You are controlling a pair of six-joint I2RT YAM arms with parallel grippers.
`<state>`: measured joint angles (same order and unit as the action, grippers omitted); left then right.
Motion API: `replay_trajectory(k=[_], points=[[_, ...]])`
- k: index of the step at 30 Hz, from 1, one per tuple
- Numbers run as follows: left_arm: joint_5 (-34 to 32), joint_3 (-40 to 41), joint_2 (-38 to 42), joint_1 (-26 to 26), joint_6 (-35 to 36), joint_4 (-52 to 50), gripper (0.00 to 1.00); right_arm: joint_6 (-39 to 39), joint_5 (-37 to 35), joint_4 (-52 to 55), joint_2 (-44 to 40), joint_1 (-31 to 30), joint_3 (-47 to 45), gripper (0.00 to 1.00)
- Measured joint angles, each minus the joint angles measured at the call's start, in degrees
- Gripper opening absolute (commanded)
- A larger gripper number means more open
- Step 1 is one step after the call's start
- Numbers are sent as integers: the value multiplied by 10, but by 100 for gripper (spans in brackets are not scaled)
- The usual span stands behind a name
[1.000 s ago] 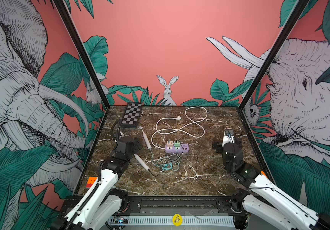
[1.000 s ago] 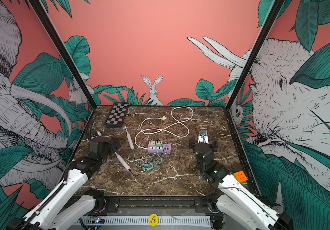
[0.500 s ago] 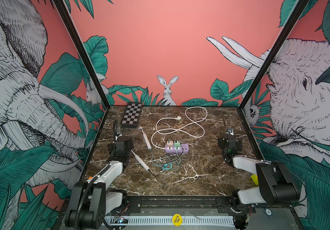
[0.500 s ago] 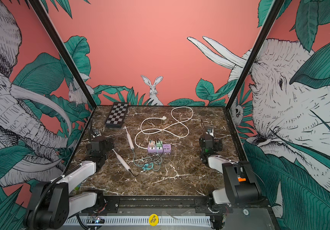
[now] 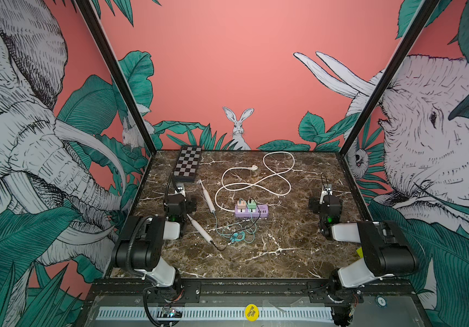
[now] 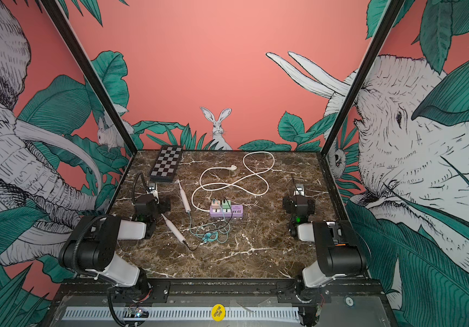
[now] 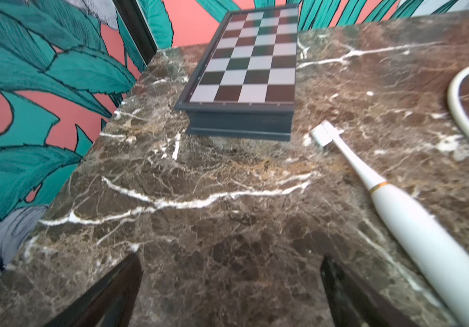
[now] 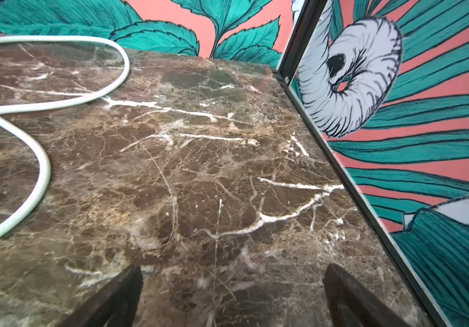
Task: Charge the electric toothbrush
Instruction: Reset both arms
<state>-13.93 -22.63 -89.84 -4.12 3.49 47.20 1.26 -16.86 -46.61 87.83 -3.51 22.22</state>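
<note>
From where I stand, the job looks either finished or not yet begun. Both arms sit folded low at the sides of the table (image 5: 284, 254). The left pincer (image 7: 230, 257) is spread wide with nothing in it, and so is the right pincer (image 8: 233, 267), over bare stone.

Two brushes lie left of centre. The far toothbrush (image 5: 208, 198) has its head near the chessboard (image 5: 188, 164) and a teal lead (image 5: 237, 236) at its base. The near toothbrush (image 5: 199, 230) has a black lead (image 5: 222, 249) at its end. Both leads run back to the purple power strip (image 5: 251, 211). I cannot tell whether either connector is pushed fully home. The strip's white cord (image 5: 256, 184) ends in a plug (image 5: 253, 167) lying loose.

Any next move, I'd say, needs one pincer steadying a handle while the other presses the small connector in.

The table is dark brown marble with white veins. Coral walls painted with elephants, leaves and a rabbit (image 5: 239, 127) close it in.
</note>
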Motion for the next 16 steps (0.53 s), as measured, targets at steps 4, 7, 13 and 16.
replay_trajectory(k=[4,7,13,16], points=[[4,0,0,0,5,20,99,0,7,-8,0,0,0,99],[7,0,0,0,6,20,99,0,10,-9,0,0,0,99],[11,0,0,0,7,20,99,0,10,-9,0,0,0,99],[13,0,0,0,7,20,99,0,11,-10,0,0,0,98]])
